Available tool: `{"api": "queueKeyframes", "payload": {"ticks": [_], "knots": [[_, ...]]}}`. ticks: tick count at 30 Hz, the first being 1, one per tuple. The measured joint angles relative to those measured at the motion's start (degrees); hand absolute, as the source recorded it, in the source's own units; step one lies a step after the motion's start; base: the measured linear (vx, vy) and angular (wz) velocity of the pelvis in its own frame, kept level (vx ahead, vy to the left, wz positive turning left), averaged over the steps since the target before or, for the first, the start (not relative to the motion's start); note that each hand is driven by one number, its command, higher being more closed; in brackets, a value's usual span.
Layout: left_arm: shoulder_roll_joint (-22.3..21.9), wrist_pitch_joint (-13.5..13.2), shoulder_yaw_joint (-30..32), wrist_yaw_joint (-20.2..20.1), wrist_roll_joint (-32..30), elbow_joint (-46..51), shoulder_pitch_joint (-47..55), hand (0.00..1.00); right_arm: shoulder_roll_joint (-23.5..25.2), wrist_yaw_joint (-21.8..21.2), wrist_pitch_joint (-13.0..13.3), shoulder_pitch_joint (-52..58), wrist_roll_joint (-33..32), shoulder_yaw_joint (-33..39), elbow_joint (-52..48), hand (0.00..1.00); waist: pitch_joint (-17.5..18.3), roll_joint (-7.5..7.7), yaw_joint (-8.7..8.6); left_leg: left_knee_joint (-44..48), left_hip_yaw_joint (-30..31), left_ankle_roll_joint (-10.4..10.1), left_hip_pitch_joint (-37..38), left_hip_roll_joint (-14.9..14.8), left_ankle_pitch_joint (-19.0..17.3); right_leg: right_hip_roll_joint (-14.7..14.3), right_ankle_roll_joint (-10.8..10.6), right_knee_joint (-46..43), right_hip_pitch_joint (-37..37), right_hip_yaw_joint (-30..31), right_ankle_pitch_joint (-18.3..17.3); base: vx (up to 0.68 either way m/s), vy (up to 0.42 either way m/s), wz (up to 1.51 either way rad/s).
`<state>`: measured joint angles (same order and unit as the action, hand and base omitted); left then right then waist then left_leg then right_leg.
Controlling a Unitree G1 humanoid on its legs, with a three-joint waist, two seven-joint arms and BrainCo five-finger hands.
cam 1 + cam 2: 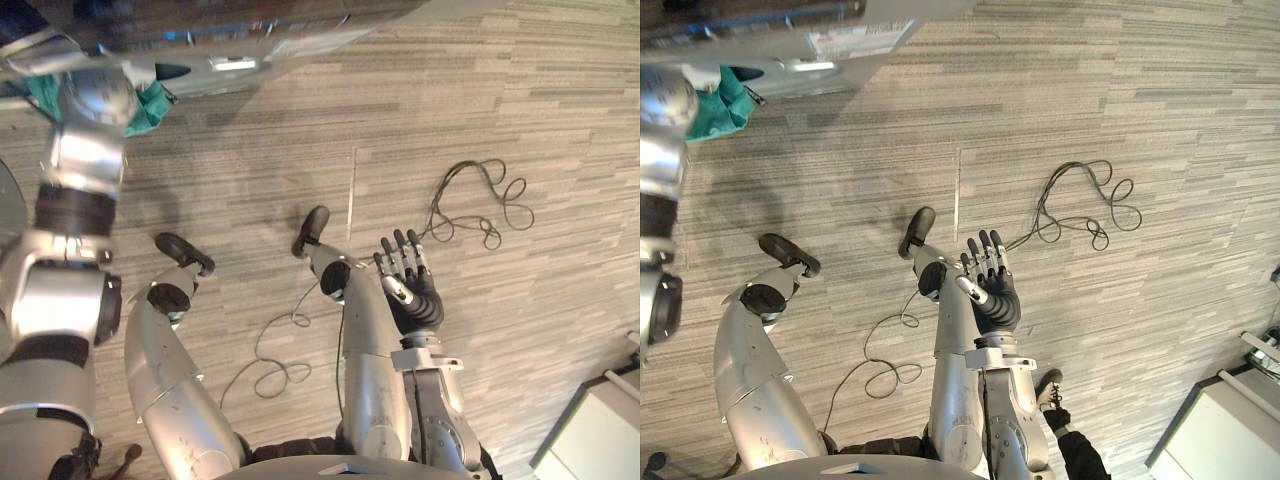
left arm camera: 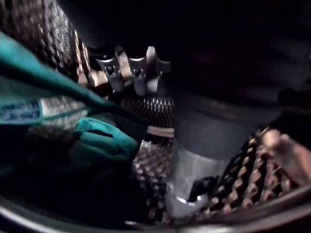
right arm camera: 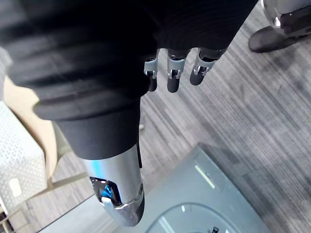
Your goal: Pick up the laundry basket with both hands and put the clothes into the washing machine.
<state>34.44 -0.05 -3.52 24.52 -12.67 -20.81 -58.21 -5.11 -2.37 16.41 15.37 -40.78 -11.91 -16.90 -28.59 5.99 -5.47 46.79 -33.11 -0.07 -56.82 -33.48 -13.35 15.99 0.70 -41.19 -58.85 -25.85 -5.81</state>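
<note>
Up at 11 o'clock in the eye views stands the washer (image 1: 300, 35), its front edge running along the top of the scene. The left arm reaches up and into its mouth there. A teal cloth (image 1: 150, 105) bunches at that mouth, just beside the arm, with part of it hanging over the rim.

Inside, the left wrist view shows the perforated metal drum (image 2: 150, 165). The cloth lies against its wall, spread in folds close beside the left robot hand (image 2: 131, 68). That robot hand is spread open and has no hold of the cloth, though the cloth crosses close by it.

Just right of the centre of the eye views, the right robot hand (image 1: 410, 285) hangs above the striped grey floor (image 1: 520, 120), well apart from the washer. Its fingers (image 3: 170, 77) are straight and spread, the palm turned down and inward, and it has hold of nothing.

Off at 4 o'clock, in the corner, sits a white box (image 1: 600, 430) on the floor, well clear of both arms.
</note>
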Motion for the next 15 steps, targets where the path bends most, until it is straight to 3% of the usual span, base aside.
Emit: {"api": "queueKeyframes", "payload": {"ticks": [2, 3, 4, 5, 8, 11, 13, 14, 15], "knots": [[-1.22, -0.66, 4.32, 5.42, -3.14, 9.56, 11.53, 0.00, -0.04, 0.98, 2.44, 1.55, 3.89, -0.63, 1.31, 0.00, 1.01, 0.02, -0.36, -0.12, 0.37, -0.67, 3.09, 0.35, 0.40, 1.67, 1.24, -5.41, -2.86, 0.75, -0.68, 0.09, -0.066, 0.35], [-1.28, -0.77, 5.61, 6.60, -4.47, 11.43, 14.20, 0.00, -0.08, 1.41, 2.70, 2.10, 5.08, -0.88, 2.13, 0.00, 1.72, 0.18, -0.31, -0.28, 0.33, -1.13, 3.53, 0.53, 0.67, 1.06, 1.30, 0.03, -1.22, 0.79, 2.26, 0.07, -0.149, 0.23], [-1.88, -0.84, 8.72, 8.70, -7.23, 14.70, 18.66, 0.00, -0.46, 1.89, 2.72, 2.19, 6.69, -0.71, 3.67, 0.00, 1.85, 0.06, 0.83, -0.69, 0.39, -1.73, 5.05, -0.14, 0.95, 0.05, 0.63, 2.76, 1.67, -0.23, -0.04, 0.07, -0.150, -0.12], [-2.39, -0.69, 11.33, 10.30, -9.24, 17.65, 22.80, 0.00, -0.65, 2.25, 2.73, 2.08, 7.59, -0.19, 4.69, 0.00, 1.81, -0.27, 1.86, -2.26, 0.32, -3.05, 6.90, -0.44, 1.80, -1.21, 1.30, 4.05, 3.23, -0.89, 0.08, 0.10, -0.142, -0.20], [-5.21, 1.65, 13.68, 9.82, -11.96, 18.02, 29.42, 0.00, -1.72, 3.73, 2.71, 2.02, 9.75, 0.92, 6.75, 0.00, 2.12, -1.28, 1.45, -5.17, 0.43, -4.69, 11.35, -0.18, 2.78, -1.63, 2.02, 4.31, 7.28, -2.07, -0.38, 0.10, -0.063, 0.00], [-10.52, 2.01, 14.34, 6.45, -12.56, 19.80, 36.89, 0.00, -2.16, 5.09, 2.36, 1.54, 11.01, 4.24, 7.12, 0.00, 2.30, -1.64, 1.10, -7.25, 0.57, -5.23, 16.40, 1.10, 3.16, -1.35, 2.14, 4.66, 11.57, -2.61, -0.51, 0.10, 0.003, 0.04], [-17.24, -2.14, 12.98, 1.05, -11.42, 23.12, 45.28, 0.00, -2.31, 6.11, 0.26, -0.46, 13.25, 7.12, 7.42, 0.00, 2.56, -2.13, 2.57, -4.69, 1.48, -5.33, 17.63, 0.85, 4.80, -1.21, 2.12, 6.16, 14.88, -2.84, -0.53, 0.11, 0.015, 0.00], [-19.64, -3.80, 11.70, -1.32, -10.13, 22.93, 47.68, 0.00, -2.42, 6.35, -0.55, -2.10, 14.34, 7.72, 8.26, 0.00, 2.72, -2.20, 3.64, -0.14, 3.50, -5.62, 14.47, -0.08, 5.25, -0.81, 2.11, 6.50, 15.90, -2.53, -0.51, 0.08, 0.031, 0.15], [-22.05, -5.13, 9.68, -3.98, -8.12, 22.86, 49.52, 0.00, -2.69, 6.58, -1.03, -4.52, 14.88, 8.73, 9.89, 0.00, 2.97, -2.69, 4.22, -2.08, 4.91, -7.33, 12.54, 1.16, 2.31, 0.27, 2.05, 6.35, 16.72, -2.36, -0.52, 0.05, 0.091, 0.29]]}}
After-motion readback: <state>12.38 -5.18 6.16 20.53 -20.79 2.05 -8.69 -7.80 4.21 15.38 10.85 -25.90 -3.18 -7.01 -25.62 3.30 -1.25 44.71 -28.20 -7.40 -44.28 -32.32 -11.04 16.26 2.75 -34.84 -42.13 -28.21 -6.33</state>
